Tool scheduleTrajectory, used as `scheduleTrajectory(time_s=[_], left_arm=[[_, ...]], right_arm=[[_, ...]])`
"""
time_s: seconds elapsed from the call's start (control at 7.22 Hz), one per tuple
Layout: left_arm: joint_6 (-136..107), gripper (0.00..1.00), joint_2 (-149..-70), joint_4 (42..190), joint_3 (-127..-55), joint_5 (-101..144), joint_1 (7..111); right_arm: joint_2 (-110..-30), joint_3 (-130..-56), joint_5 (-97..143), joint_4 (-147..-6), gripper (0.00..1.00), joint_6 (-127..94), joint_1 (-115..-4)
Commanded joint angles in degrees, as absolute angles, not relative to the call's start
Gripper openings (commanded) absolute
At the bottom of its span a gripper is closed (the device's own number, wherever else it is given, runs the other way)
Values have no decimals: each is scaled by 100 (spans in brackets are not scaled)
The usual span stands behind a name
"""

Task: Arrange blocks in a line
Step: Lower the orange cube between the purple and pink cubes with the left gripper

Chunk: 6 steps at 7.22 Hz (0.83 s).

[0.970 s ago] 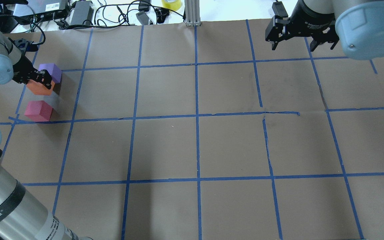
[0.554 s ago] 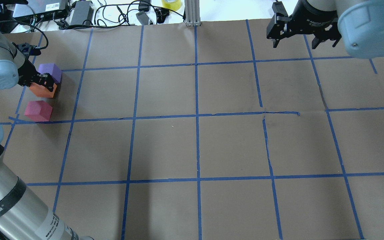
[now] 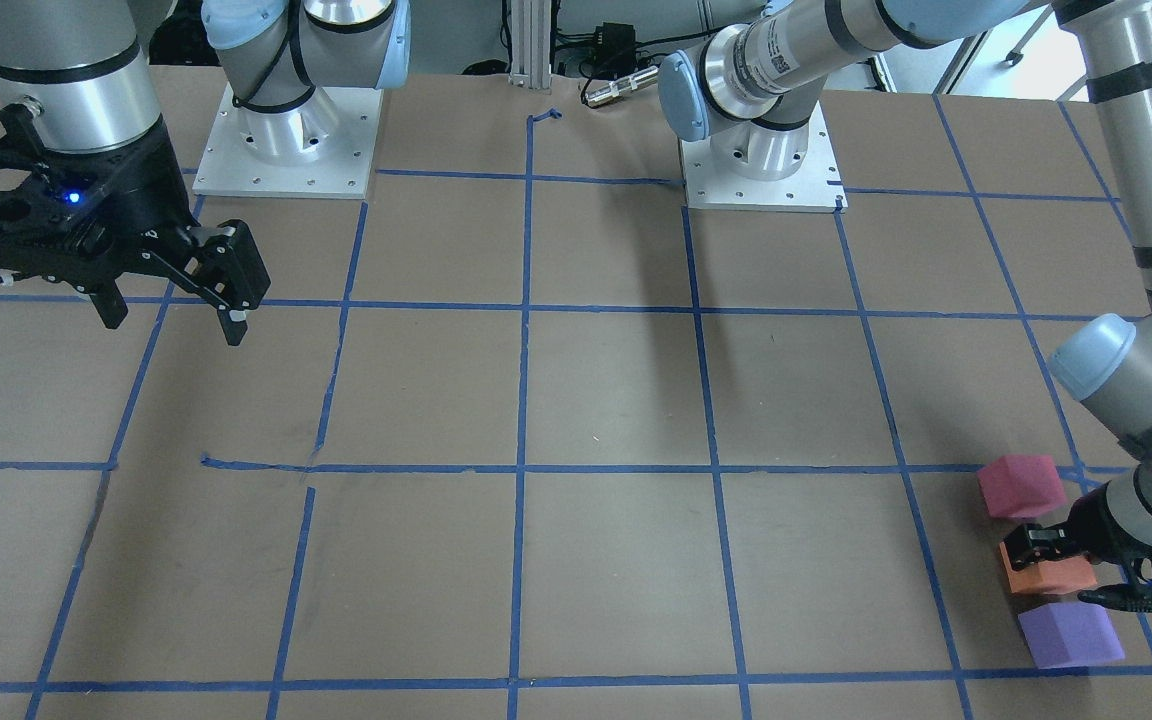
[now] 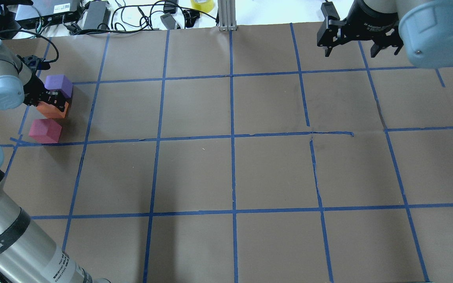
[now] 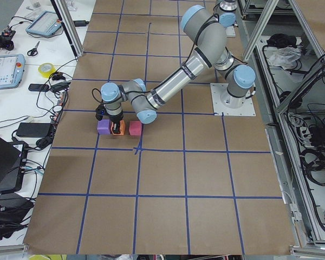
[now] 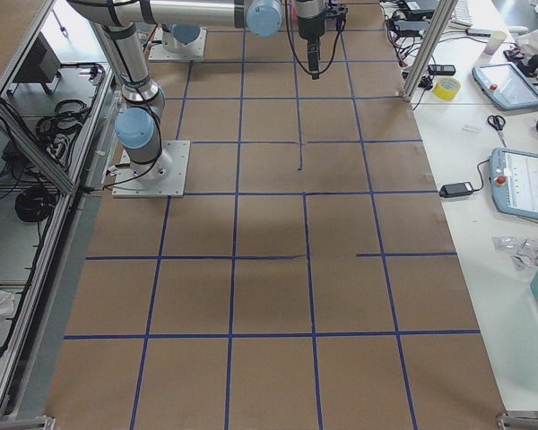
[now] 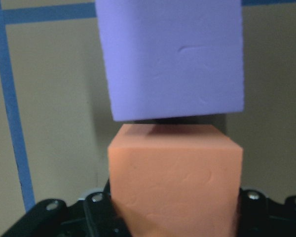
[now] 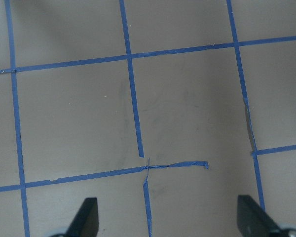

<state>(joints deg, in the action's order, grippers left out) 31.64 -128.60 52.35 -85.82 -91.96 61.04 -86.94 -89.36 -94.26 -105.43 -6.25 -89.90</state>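
Three blocks stand in a row at the table's far left. In the overhead view the purple block (image 4: 58,84) is farthest, the orange block (image 4: 54,110) in the middle and the pinkish-red block (image 4: 45,131) nearest. My left gripper (image 4: 51,100) is shut on the orange block (image 7: 175,177), just short of the purple block (image 7: 170,59). The front-facing view shows the same row: pinkish-red (image 3: 1021,485), orange (image 3: 1046,578), purple (image 3: 1071,635), with the left gripper (image 3: 1076,572) around the orange one. My right gripper (image 4: 351,51) hangs open and empty over the far right; the right wrist view shows its fingertips (image 8: 86,217) over bare paper.
Brown paper with a blue tape grid (image 4: 232,137) covers the table. Cables, power bricks and a yellow tape roll (image 4: 202,4) lie beyond the far edge. An aluminium post (image 4: 226,15) stands at the far middle. Both arm bases (image 3: 286,150) sit on the robot's side.
The left gripper has carried the orange block a little to the right and nearer in the overhead view, into line between the other two. The right gripper has hardly moved.
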Motion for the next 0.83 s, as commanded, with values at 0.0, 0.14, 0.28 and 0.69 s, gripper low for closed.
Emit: scheduleTrajectory(time_s=[0.0,0.14,0.28,0.69], left_arm=[[3496,100,-12893,4923,-8639,-9193,6038],[3498,100,-12867,4922,-8631,-9193,6038],[3472,100,-12798,4939,-8613,-9185,6038],[2999,100,-12158,5760,-8648,-8791,6327]], right_arm=[[-8684,-8947,-9510,-10538,100,-676,-8974],[-8675,-8939,-9527,-10538,100,-625,-8974],[-8675,-8947,-9536,-10538,100,-615,-8974],[-8675,-8956,-9536,-10538,100,-633,-8974]])
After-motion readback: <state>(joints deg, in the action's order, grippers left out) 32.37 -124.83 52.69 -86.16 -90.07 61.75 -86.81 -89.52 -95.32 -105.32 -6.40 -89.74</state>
